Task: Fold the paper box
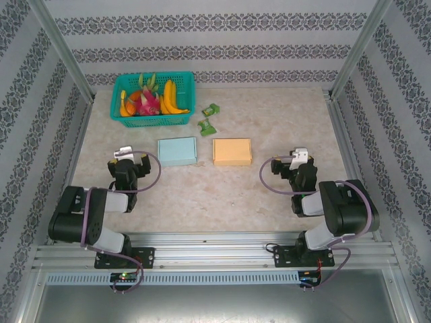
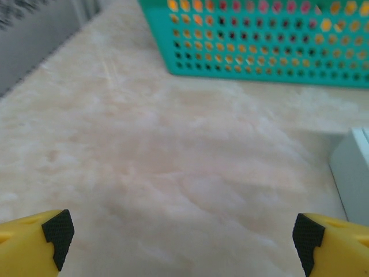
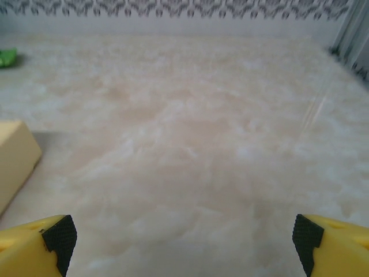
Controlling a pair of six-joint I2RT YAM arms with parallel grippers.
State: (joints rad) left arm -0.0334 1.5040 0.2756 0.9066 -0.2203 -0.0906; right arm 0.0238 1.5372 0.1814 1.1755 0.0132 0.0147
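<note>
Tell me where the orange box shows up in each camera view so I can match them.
Top external: orange box at centre, right of the blue box.
Right wrist: its corner at the left edge, low down.
Left wrist: likely beyond the right edge, past the blue box corner there.
Shared landmark: the pale marbled table.

Pale marbled tabletop [image 1: 222, 195]
Teal plastic basket [image 1: 153, 120]; right of it two green wrappers [image 1: 207, 126]; nearer, light blue paper box [image 1: 177, 151], orange paper box [image 1: 231, 151]

The wrist views' edges crop the blue box [image 2: 353, 173] and the orange box [image 3: 14, 161].
</note>
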